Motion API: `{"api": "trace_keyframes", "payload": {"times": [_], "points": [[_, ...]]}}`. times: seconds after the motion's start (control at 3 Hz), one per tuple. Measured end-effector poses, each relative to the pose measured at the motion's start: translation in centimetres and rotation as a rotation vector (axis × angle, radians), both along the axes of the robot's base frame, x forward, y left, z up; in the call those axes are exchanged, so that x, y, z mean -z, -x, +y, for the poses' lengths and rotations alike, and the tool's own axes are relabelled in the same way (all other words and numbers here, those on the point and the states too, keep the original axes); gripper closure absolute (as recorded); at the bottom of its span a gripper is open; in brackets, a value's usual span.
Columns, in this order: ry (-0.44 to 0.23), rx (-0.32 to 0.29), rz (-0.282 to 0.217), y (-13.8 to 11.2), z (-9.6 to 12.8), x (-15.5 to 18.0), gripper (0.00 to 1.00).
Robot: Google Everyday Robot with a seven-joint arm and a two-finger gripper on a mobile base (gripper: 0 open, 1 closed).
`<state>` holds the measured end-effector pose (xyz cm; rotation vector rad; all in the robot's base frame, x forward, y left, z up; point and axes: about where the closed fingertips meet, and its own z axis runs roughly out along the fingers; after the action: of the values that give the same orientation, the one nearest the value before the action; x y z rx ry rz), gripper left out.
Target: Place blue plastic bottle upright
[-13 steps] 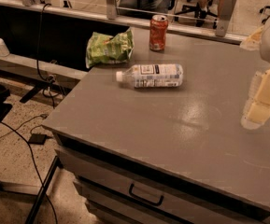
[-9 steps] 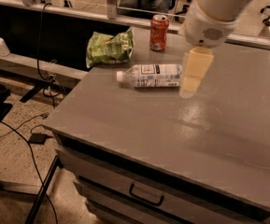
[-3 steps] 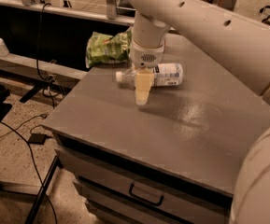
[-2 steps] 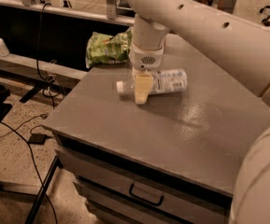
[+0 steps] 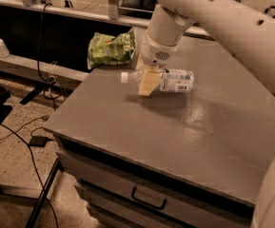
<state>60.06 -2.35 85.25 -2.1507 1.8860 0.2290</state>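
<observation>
The blue plastic bottle [image 5: 168,80] is seen lying on its side on the grey table top [image 5: 199,137], in the far half of the surface. Its white cap [image 5: 124,77] is pointed toward 9 o'clock and its base toward 3 o'clock. The white printed label is turned partly to the camera. A dark shadow is cast on the table just below the bottle, at 6 o'clock.

The gripper [image 5: 144,81] is placed directly over the bottle's neck end, between cap and label, and part of it is seen in front of the bottle's shoulder. The bottle is clamped, with the gripper closed around it. The white arm [image 5: 213,18] is brought in from 1 o'clock, and its round wrist section is held just above the bottle.

At 10 o'clock from the bottle, near it but apart from it, a green snack bag [image 5: 109,49] is found by the table's far left corner.

Below the top, at 6 o'clock, a drawer front with a dark handle [image 5: 149,200] is shown. On the speckled floor at 8 o'clock, black cables [image 5: 13,132] and a small black box [image 5: 38,140] are laid out.
</observation>
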Motion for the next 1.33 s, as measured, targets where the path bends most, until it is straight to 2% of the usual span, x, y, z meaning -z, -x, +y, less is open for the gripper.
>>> {"api": "trace_keyframes", "payload": {"times": [0.33, 0.67, 1.0, 1.33], "points": [[-0.1, 0.011, -0.012, 0.3, -1.2, -3.7, 1.0], [-0.207, 0.051, -0.023, 0.4, -3.0, -8.0, 1.0], [-0.256, 0.063, -0.039, 0.2, -3.3, -9.9, 1.0], [-0.256, 0.063, -0.039, 0.2, -3.3, -9.9, 1.0]]}}
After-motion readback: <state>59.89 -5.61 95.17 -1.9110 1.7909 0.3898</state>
